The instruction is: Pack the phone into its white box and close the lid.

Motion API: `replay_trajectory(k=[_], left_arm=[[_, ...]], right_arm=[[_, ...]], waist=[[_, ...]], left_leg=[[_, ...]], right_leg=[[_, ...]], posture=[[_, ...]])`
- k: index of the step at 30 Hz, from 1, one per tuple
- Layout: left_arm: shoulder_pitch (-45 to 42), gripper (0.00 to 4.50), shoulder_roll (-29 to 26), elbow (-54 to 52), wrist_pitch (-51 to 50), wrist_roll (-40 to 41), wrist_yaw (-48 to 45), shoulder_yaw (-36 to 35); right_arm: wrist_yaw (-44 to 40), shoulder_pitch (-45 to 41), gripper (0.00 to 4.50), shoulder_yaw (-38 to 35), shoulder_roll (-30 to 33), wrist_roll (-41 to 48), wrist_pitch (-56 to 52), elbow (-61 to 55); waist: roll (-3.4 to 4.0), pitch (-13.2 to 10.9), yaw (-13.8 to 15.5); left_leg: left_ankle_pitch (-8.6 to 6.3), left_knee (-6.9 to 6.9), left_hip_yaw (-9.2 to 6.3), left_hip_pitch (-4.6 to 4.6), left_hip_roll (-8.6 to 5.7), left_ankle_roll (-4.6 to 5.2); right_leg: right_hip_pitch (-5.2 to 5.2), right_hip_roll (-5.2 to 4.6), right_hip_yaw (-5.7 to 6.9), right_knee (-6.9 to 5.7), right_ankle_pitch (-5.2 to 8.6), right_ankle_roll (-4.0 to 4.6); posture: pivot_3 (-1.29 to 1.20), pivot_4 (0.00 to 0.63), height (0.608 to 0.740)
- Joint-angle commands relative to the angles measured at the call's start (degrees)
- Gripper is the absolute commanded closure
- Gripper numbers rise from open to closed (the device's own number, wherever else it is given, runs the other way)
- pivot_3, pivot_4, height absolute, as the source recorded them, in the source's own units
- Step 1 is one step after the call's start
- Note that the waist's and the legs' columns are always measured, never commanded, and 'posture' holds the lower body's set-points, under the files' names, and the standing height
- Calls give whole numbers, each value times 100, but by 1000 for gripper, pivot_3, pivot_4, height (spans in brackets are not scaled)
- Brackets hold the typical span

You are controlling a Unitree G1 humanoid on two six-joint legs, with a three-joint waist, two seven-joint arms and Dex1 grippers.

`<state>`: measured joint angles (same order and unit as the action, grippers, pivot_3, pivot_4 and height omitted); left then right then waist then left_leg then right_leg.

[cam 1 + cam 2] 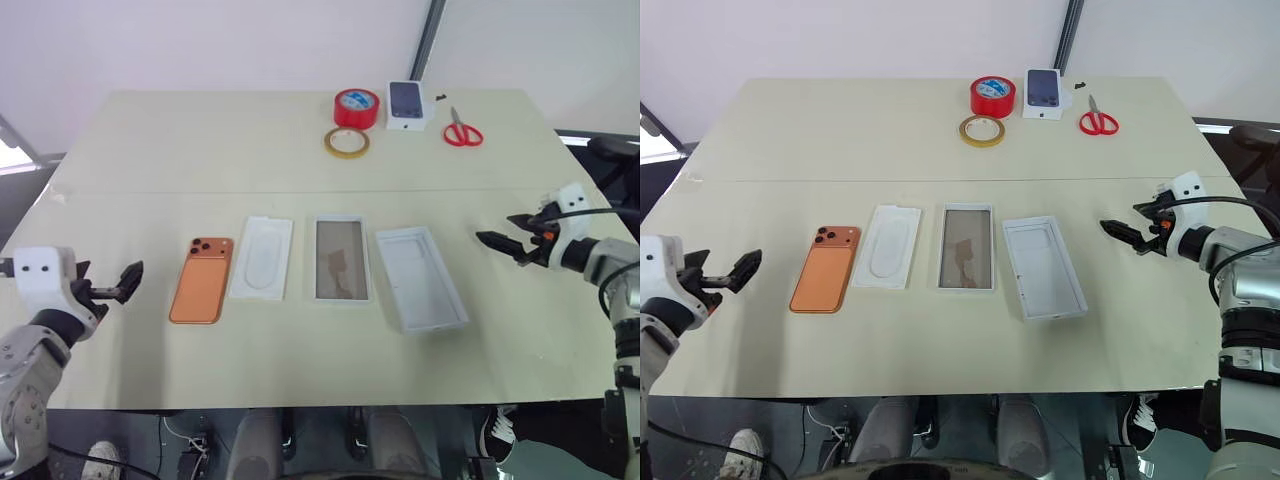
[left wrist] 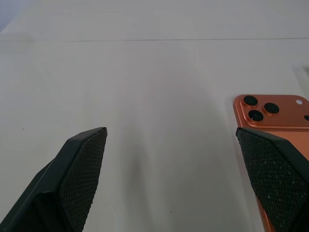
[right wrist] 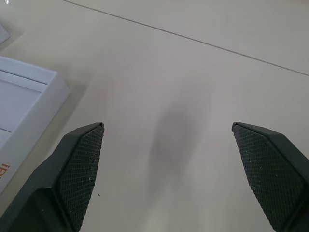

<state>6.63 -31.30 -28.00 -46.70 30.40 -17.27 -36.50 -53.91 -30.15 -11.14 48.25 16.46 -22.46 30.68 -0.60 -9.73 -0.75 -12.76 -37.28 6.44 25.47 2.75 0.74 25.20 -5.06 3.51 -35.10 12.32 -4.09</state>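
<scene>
While both claws, left (image 1: 128, 276) and right (image 1: 497, 241), hover released, the slim orange phone (image 1: 202, 280) lies camera-up beside its shallow white cardboard box (image 1: 342, 259), awaiting packing.

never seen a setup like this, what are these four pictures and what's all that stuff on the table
A two-armed humanoid robot stands at a table. Two pictures come from cameras in its head, looking down; the other two sit on its wrists, looking along each claw's black fingers. The left claw and right claw are open and hold nothing. In a row lie an orange phone, a flat white insert, a white box with a brown floor, and its lid, hollow side up. At the far edge are red tape, yellow tape, a smaller box and scissors.
</scene>
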Motion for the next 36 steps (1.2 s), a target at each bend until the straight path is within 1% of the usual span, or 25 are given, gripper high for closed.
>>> replay_trajectory(k=[1, 5, 11, 14, 16, 18, 22, 25, 29, 32, 36], left_arm=[[-19, 0, -31, -240, -1, 54, 45, -18], [-83, 0, -28, -303, -51, 121, 106, 8], [-293, 0, 28, -579, -243, 329, 185, 399], [-546, 0, 183, -772, -421, 512, 297, 814], [-785, 0, 413, -928, -630, 725, 438, 1128], [-929, 0, 528, -1061, -787, 853, 458, 1465], [-1290, 0, 793, -1023, -1197, 958, 778, 1911], [-1800, 0, 906, -779, -1854, 907, 1242, 2103], [-2253, 0, 1066, -510, -2528, 984, 1541, 1993], [-2561, 0, 1217, -311, -2978, 1072, 1609, 1869], [-2932, 0, 1270, -26, -3656, 1042, 1623, 1811]], right_arm=[[-5, -179, 64, -46, -28, 4, 149, -87], [62, -214, 64, -15, -153, 7, 174, -201], [57, -308, 64, 205, -360, 30, 126, -719], [23, -203, 64, 452, -510, 19, 27, -1370], [50, -153, 64, 614, -621, 41, -95, -1855], [110, -24, 64, 801, -756, 86, -286, -2500], [283, 263, 64, 1109, -987, 144, -697, -3545], [269, 435, 64, 1282, -992, 216, -896, -4176], [254, 569, 64, 1378, -944, 234, -1025, -4541], [175, 630, 64, 1480, -889, 213, -991, -4668], [121, 696, 64, 1504, -852, 228, -939, -4781]], waist=[[0, 0, -1], [0, 0, -2], [0, 0, 1], [0, 0, 7], [0, 0, 15], [-1, 1, 20], [-2, 1, 18], [-4, 0, 40], [-7, 0, 27], [-9, -2, 26], [-14, -5, 29]], left_leg=[[0, 0, 0, 0, 0, 0], [2, 0, 0, 0, 1, 4], [6, -2, 1, 0, 0, 10], [7, -2, 0, -1, 0, 11], [8, -3, 0, -1, 0, 13], [10, -6, -1, -1, 0, 15], [10, -7, -2, -4, 0, 16], [11, -12, -4, -5, -1, 17], [11, -18, -9, -6, -1, 17], [11, -18, -10, -6, -3, 17], [11, -22, -14, -7, -4, 18]], right_leg=[[0, 0, 0, 0, 0, 0], [-1, 2, 0, -1, 0, 0], [-2, 2, -1, -3, -1, -1], [-4, 3, 0, -4, -1, -1], [-6, 4, 0, -4, -1, -2], [-8, 5, 0, -6, -2, -3], [-11, 8, 0, -11, -1, -6], [-12, 10, 1, -14, -1, -6], [-20, 12, 3, -13, 0, -8], [-20, 13, 4, -13, 1, -10], [-24, 18, 6, -15, 1, -10]], posture=[[0, 150, 740], [0, 150, 740], [0, 150, 740], [0, 150, 740], [0, 150, 740], [0, 150, 740], [0, 150, 740], [0, 150, 740], [0, 150, 740], [0, 150, 740], [0, 150, 740]])
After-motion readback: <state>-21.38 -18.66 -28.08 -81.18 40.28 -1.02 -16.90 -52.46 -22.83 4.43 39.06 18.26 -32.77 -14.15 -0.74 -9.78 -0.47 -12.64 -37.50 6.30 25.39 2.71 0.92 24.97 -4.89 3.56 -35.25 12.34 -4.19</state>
